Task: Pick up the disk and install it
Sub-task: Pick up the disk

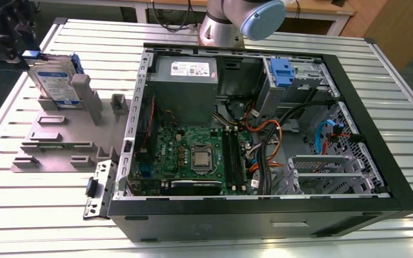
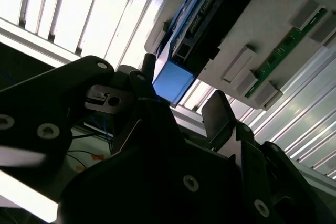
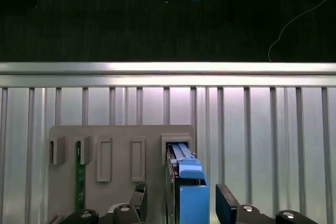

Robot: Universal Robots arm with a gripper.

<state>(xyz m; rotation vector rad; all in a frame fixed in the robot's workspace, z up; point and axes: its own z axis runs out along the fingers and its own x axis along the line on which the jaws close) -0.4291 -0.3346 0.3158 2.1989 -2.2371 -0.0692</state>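
Closest in the second wrist view is the dark pincer, its two fingers spread with nothing clamped. The blue end of the disk lies in the gap between them. The disk stands on edge in a slot of the grey holder, and a green circuit strip stands in a neighbouring slot of the same holder.

In the first wrist view the disk's blue rail runs from the holder's end slot toward the pincer, one finger on each side of it with a gap showing on both. It appears to sit nearer one finger than the other. The holder lies flat on the ribbed bench.

In the exterior view the disk stands upright at the holder's far end, with the pincer just beyond it. The open computer case lies beside the holder, to the exterior view's right.

The step in hand looks like the grasp. It would go best with the gap centred on the disk before closing, the fingers meeting the blue rails squarely, so the disk does not twist and bind in the holder's slot.
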